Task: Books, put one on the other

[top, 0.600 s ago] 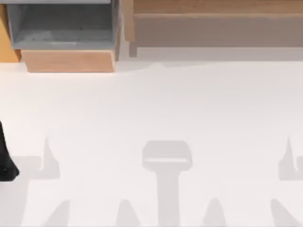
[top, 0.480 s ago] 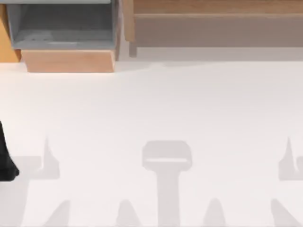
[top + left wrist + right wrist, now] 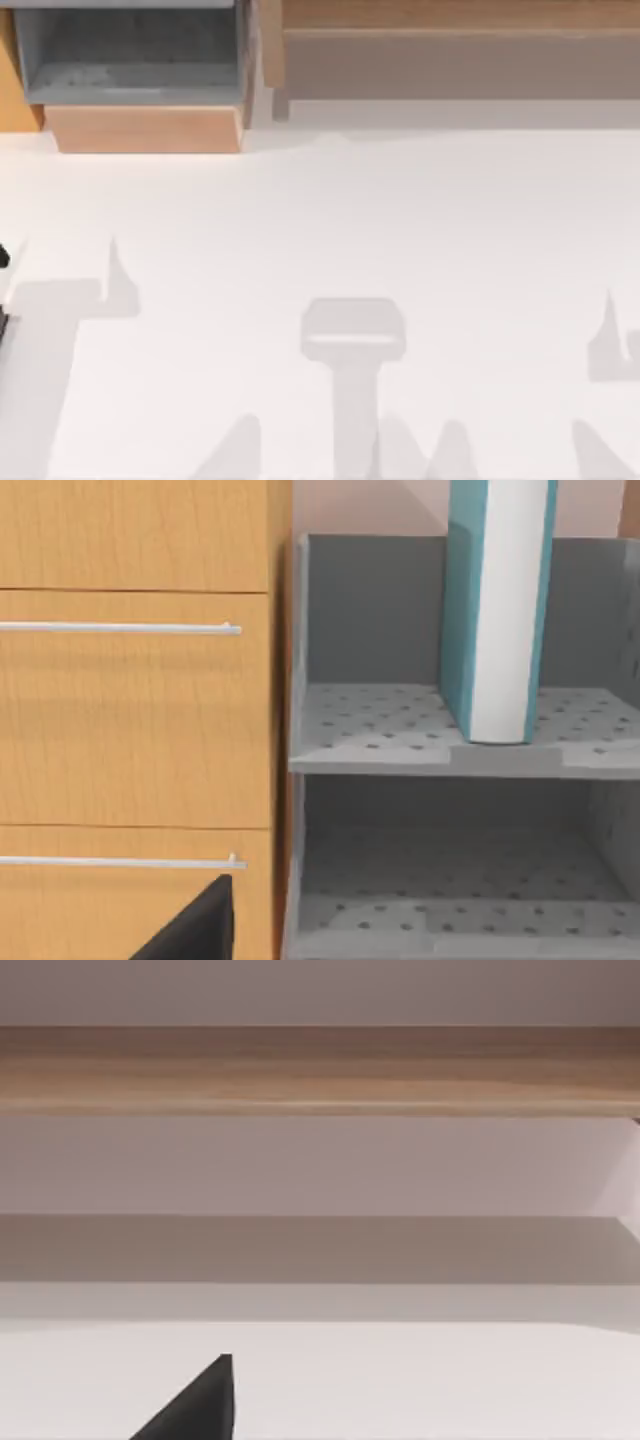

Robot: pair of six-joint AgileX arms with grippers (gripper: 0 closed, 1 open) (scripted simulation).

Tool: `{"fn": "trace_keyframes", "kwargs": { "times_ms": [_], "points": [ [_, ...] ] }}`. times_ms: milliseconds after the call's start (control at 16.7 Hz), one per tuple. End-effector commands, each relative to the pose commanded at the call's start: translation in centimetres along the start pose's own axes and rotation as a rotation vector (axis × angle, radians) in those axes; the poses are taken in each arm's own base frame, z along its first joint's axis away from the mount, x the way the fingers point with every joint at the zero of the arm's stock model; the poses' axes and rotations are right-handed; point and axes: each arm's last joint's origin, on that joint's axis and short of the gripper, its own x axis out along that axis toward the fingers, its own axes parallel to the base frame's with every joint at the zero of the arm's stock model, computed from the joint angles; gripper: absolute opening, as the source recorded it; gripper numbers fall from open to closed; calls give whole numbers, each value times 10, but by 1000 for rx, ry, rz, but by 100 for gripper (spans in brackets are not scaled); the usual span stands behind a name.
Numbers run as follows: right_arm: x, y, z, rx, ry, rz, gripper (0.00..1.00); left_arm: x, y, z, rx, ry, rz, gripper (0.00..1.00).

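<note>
Book (image 3: 497, 610) upright on grey shelf (image 3: 400, 750) — long axis vertical.

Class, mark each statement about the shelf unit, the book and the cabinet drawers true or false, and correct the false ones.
1. A teal-covered book stands upright on the grey shelf unit. True.
2. The book sits on the lower shelf. False: it stands on the upper shelf; the lower one holds nothing visible.
3. The shelf boards are perforated with small holes. True.
4. The wooden cabinet beside the shelf unit has round knobs. False: its drawers carry thin horizontal bar handles.
5. A second book lies flat on the white table. False: none lies there in the top view.
</note>
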Motion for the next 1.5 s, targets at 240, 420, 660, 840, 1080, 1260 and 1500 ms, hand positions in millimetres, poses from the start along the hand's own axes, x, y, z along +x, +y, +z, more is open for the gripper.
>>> {"fn": "trace_keyframes", "kwargs": {
  "times_ms": [240,420,660,840,1080,1260,1500],
  "points": [
    [0,0,0,0,0,0,100,60,-8,49,-10,-7,-1,100],
    [0,0,0,0,0,0,100,126,-20,63,-15,6,-2,100],
    [0,0,0,0,0,0,100,216,-40,44,-14,42,-6,100],
    [0,0,0,0,0,0,100,267,-55,13,-10,68,-10,100],
    [0,0,0,0,0,0,100,301,-67,-15,-7,79,-15,100],
    [0,0,0,0,0,0,100,305,-69,-19,-6,80,-16,100],
    [0,0,0,0,0,0,100,305,-67,-20,-6,83,-12,100]
  ]
}}
